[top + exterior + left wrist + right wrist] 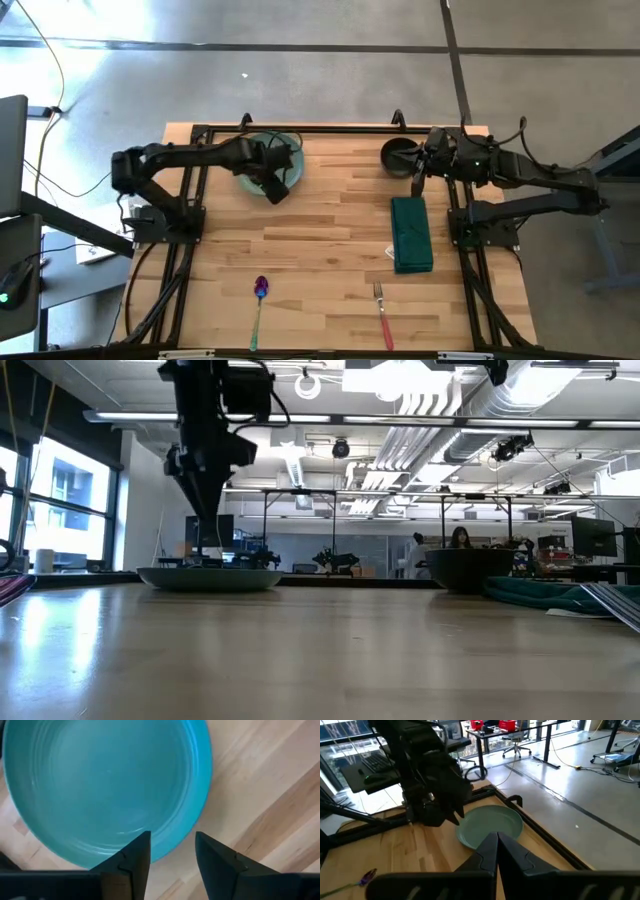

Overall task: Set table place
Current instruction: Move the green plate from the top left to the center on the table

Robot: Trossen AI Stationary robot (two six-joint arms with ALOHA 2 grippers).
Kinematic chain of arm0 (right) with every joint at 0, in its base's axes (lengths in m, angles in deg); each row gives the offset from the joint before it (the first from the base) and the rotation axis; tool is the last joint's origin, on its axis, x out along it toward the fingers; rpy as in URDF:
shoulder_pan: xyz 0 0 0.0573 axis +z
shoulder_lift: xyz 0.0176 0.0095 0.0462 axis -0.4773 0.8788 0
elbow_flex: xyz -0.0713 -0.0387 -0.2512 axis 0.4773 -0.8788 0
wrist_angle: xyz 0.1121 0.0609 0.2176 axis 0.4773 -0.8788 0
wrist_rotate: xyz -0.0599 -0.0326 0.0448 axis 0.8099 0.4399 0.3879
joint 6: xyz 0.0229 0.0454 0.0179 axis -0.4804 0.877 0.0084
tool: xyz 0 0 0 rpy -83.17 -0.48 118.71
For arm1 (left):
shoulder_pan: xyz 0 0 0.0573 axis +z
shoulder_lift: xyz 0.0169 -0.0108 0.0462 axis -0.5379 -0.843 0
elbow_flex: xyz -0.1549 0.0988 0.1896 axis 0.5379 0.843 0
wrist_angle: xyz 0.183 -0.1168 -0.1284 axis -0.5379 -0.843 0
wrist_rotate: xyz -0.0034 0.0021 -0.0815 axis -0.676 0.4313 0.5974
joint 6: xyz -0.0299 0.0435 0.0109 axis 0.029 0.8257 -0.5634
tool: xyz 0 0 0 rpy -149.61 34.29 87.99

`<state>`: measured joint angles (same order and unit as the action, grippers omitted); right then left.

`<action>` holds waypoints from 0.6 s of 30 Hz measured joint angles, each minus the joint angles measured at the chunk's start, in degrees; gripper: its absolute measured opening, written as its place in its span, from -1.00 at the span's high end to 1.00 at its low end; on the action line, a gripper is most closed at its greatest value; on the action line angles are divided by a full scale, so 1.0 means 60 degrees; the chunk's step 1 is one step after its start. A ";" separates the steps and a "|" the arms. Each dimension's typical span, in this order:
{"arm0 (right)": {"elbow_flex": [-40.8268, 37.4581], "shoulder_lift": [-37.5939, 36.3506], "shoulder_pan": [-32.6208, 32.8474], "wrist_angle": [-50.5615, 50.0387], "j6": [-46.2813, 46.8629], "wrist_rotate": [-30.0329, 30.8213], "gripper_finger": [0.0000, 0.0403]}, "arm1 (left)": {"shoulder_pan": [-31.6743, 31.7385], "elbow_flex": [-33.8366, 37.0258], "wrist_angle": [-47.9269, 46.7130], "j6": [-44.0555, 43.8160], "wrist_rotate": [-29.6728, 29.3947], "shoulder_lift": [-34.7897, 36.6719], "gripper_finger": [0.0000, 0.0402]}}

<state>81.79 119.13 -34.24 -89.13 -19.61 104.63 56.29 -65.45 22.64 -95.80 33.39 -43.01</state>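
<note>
Light-wood planks of the table (320, 230), framed by a black rail, fill the middle of the high view on a grey concrete floor. Near the far edge, toward the left corner, a teal plate (262, 158) lies flat; the left gripper (272, 186) hangs over its rim with jaws released, and its wrist view shows the two fingers (134, 857) parted above the plate's edge. Toward the far right corner sits a dark bowl (400, 157), and the right gripper (420, 180) is held high above the table, jaws clenched together in its own wrist view. A folded green cloth (411, 233) lies by the right edge. Along the near edge rest a spoon (259, 310) with a purple bowl and a red-handled fork (382, 314), well apart. Beyond the table, the low view shows an open office with a person (461, 539) seated far off.
</note>
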 joint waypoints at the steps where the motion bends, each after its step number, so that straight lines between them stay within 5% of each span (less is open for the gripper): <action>1: 0.0000 -0.0007 -0.0001 -0.0050 0.0020 0.0003 1.00 | 0.0092 -0.0046 0.0065 0.0285 0.0002 -0.0140 0.28; 9: -0.0011 -0.0025 -0.0001 -0.0210 0.0062 0.0011 1.00 | 0.0106 -0.0057 0.1416 0.3382 0.0516 -0.0455 0.26; 18: -0.0018 -0.0025 -0.0001 -0.0192 0.0066 0.0019 1.00 | 0.0999 -0.0050 0.1532 0.3853 0.1392 -0.0577 0.27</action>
<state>81.68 118.98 -34.25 -90.29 -19.22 104.74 62.28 -65.75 31.83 -72.68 41.74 -46.47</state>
